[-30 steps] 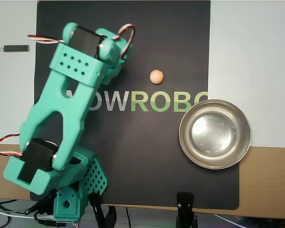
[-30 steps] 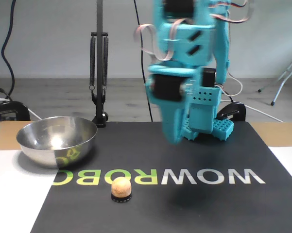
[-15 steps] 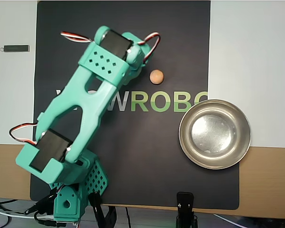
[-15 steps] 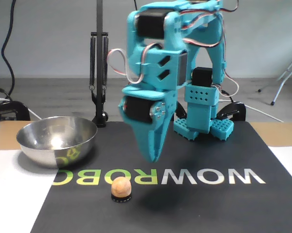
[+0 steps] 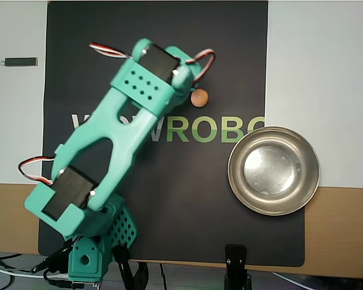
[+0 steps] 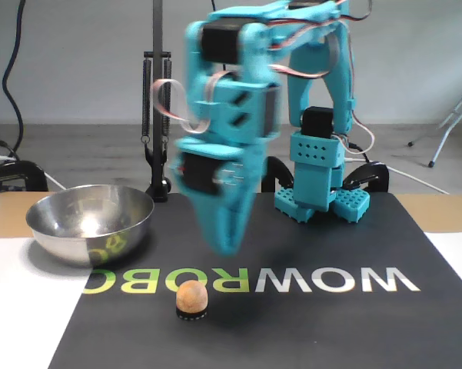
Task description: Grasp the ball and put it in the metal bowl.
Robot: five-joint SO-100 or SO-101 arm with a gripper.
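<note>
Step in hand, by my reading: the approach, before any grasp. Your gripper hung above the black mat, pointing down, its tip blurred in the fixed view. It sat a little to the right of the ball in that view and clear above it, with no contact. In the overhead view the wrist end of the arm covered the gripper entirely and its edge sat right at the ball.

Pincer state: the fingers were pressed together into a single point, though motion blur smeared the tip. Nothing was held between them.

The ball rested on the mat just in front of the printed lettering in the fixed view, apparently on a small dark ring or base. It lay well apart from the metal bowl. The bowl stood over the mat's corner and partly on the white sheet; it held nothing.

Next move, as a judgement: you would need the fingers spread, centred over the ball, then lowered until they straddled it before closing. The ball is small and round, so an off-centre pinch could squirt it sideways.

Count:
- ball: one
- metal bowl: one
- arm with gripper: one
- mat: one
</note>
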